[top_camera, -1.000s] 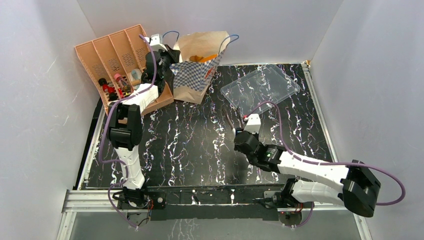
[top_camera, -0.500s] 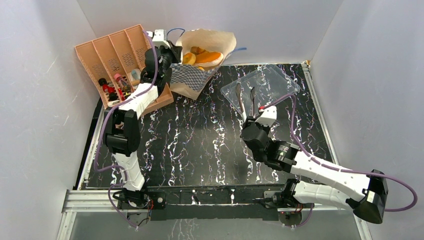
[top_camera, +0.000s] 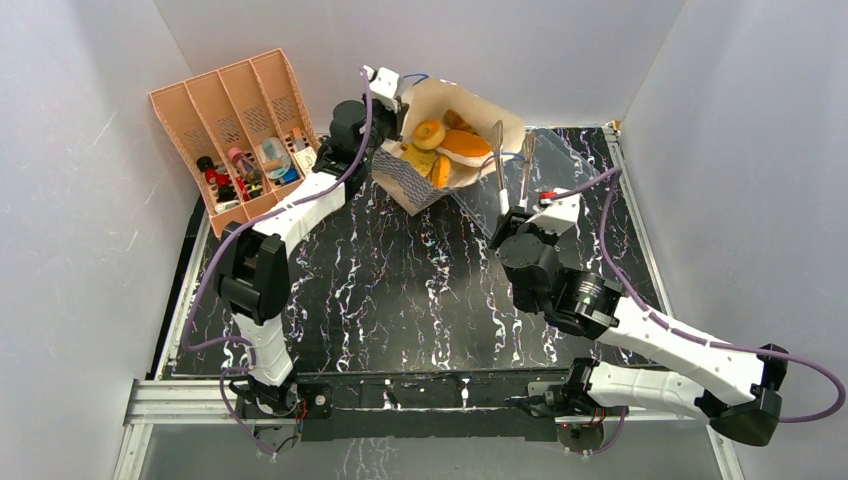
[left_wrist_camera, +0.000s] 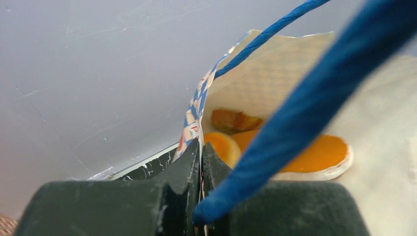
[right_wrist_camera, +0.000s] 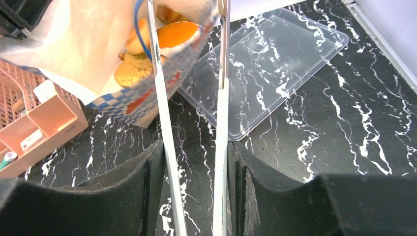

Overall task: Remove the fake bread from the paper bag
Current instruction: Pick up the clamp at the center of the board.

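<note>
The paper bag [top_camera: 412, 178] hangs tipped at the back of the table, its pale mouth turned up and to the right. My left gripper [top_camera: 388, 92] is shut on its left rim [left_wrist_camera: 195, 118], with a blue cord handle [left_wrist_camera: 305, 88] crossing close in front. Fake bread lies inside: a ring bagel [top_camera: 430, 133], an orange-topped loaf [top_camera: 466, 146] [left_wrist_camera: 314, 152] and a brown toast slice [left_wrist_camera: 233, 120]. My right gripper [top_camera: 520, 213] [right_wrist_camera: 194, 162] is shut on metal tongs [right_wrist_camera: 222, 113]. Their tips [top_camera: 498, 132] stand apart at the bag's right edge, touching no bread.
An orange slotted organiser [top_camera: 235, 110] with small items stands at the back left, next to the bag. A clear plastic tray [right_wrist_camera: 275, 64] lies on the black marbled table right of the bag, under the tongs. White walls close in the back and sides.
My left gripper has carried the bag rightwards and tipped its mouth open, showing the bread. My right arm has lifted the tongs well up from the table.
</note>
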Tool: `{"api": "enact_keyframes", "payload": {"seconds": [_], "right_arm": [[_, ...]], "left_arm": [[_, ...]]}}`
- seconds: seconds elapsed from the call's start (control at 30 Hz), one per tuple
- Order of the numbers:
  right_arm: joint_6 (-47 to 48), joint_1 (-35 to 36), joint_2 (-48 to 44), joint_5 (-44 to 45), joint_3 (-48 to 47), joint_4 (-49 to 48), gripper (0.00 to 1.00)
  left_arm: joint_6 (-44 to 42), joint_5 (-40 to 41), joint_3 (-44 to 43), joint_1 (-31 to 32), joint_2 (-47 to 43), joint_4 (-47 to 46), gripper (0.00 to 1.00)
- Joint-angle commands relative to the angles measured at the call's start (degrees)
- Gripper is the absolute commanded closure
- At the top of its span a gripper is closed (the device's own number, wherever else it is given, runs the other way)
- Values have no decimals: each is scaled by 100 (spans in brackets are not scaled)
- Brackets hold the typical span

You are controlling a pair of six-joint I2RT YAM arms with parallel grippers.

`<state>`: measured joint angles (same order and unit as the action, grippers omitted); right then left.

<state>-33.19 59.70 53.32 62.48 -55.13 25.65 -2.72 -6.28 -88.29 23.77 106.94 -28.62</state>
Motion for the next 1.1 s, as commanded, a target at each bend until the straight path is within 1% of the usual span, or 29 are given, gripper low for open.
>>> {"api": "enact_keyframes", "payload": {"seconds": [0.0,0.07,0.17,0.3,0.4,0.57,0.77,0.9,1.07], "right_arm": [[-4,36,-188,512,-426,111,78],[-178,41,-199,478,-453,454,79],[-345,41,-195,402,-348,715,79],[-512,41,-83,232,-184,822,79],[-625,41,60,83,-82,861,78],[-595,49,309,-86,9,662,78],[-592,50,439,-206,22,674,78],[-683,50,389,-270,123,811,78],[-1022,50,386,-427,407,1120,78]], "left_arm": [[-762,476,-242,151,-539,-460,100],[-882,845,-316,180,-485,-481,100],[-890,1507,-561,181,-349,-535,100],[-844,2341,-1031,208,-80,-643,100],[-869,2702,-1407,233,144,-714,100],[-655,2809,-1805,255,389,-700,100],[-1007,2992,-1780,352,613,-1101,100],[-1086,3034,-1748,356,803,-1354,100],[-1021,3117,-1856,360,1002,-1496,100]]}}
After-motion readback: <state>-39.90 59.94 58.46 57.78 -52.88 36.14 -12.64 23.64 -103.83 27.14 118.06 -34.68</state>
